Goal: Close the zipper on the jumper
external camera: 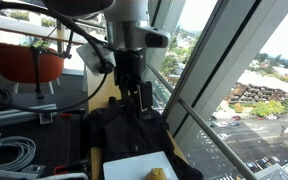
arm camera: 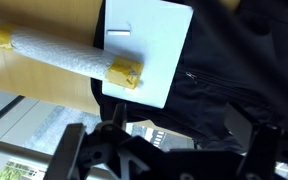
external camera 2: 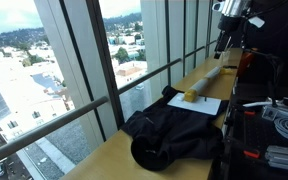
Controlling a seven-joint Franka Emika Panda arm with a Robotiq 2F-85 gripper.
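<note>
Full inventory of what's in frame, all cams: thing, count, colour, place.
jumper: 1, black, bunched on the counter by the window
sheet: 1, white, flat on top of the jumper
roll: 1, whitish with yellow tape at both ends, on the counter, one taped end over the sheet
counter: 1, light wood, running along the window
chair: 1, orange-red, in the background behind the arm
cables: several, white and grey, on the side away from the window
arm: 1, white and grey, raised above the counter
gripper: 1, black, open, holding nothing
</note>
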